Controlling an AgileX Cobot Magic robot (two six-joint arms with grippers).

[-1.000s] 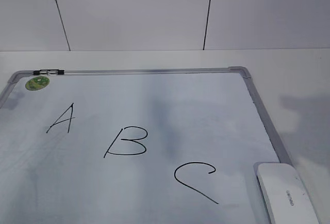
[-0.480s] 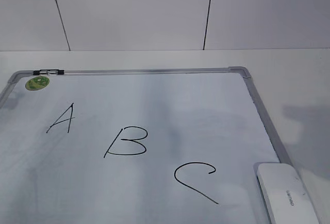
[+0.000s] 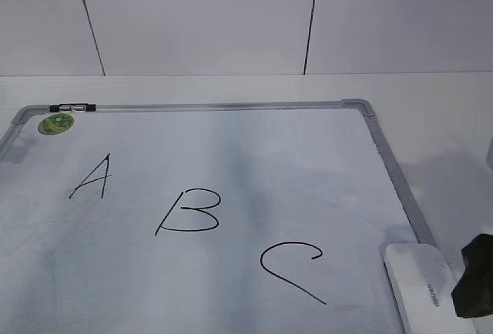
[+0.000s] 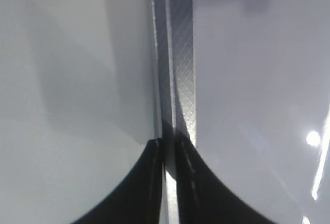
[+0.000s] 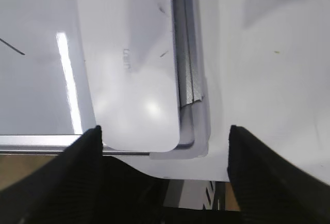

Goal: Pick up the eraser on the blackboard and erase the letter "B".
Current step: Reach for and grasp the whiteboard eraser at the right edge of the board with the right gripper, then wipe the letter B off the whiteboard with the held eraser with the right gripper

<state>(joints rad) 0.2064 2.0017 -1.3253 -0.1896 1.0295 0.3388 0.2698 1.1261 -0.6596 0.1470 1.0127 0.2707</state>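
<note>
At five o'clock on the board (image 3: 231,165), the wide-open right gripper (image 5: 164,146) has newly appeared beside the eraser (image 3: 420,292), whose long axis runs twelve-to-six. Left gripper (image 4: 167,152) is nearly closed, empty.

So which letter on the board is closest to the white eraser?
The letter C. It sits just left of the eraser in the board's near right corner. The B is in the middle, and the A is far off on the left.
</note>
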